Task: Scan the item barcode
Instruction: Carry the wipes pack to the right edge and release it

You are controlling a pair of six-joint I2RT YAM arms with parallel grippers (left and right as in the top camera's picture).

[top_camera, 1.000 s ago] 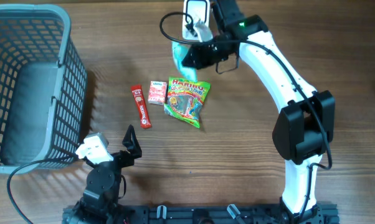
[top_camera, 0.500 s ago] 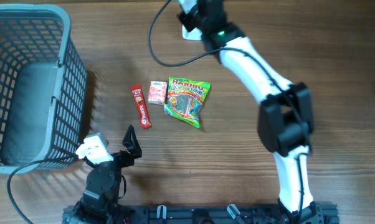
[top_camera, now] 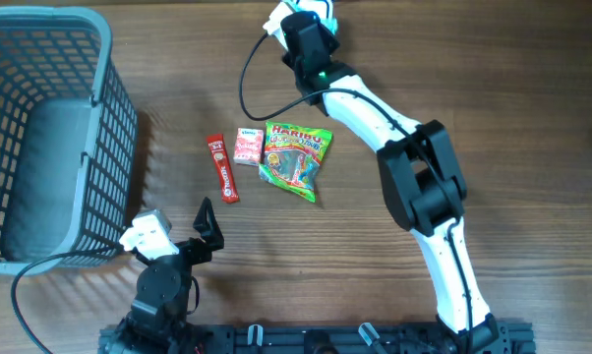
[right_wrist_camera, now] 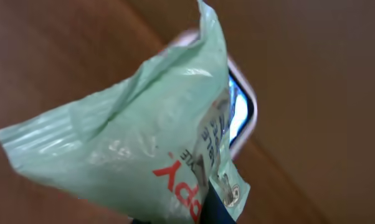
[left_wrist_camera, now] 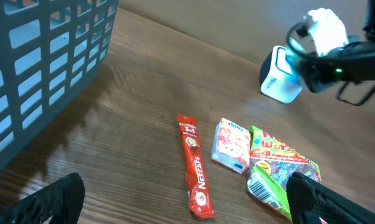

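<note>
Right wrist: right fingers (right_wrist_camera: 213, 214) pinching green packet (right_wrist_camera: 144, 143), scanner (right_wrist_camera: 242, 107) just behind at 2 o'clock; left fingers (left_wrist_camera: 53, 202) spread above wooden surface (left_wrist_camera: 144, 81)

The left arm (top_camera: 158, 285) sits folded low at the near edge, the 2 fingers of its gripper (top_camera: 207, 228) spread wide, while the right arm (top_camera: 414, 177) stretches far forward, its gripper (right_wrist_camera: 203, 216) pinched tight on a green packet (right_wrist_camera: 137, 143).
</note>
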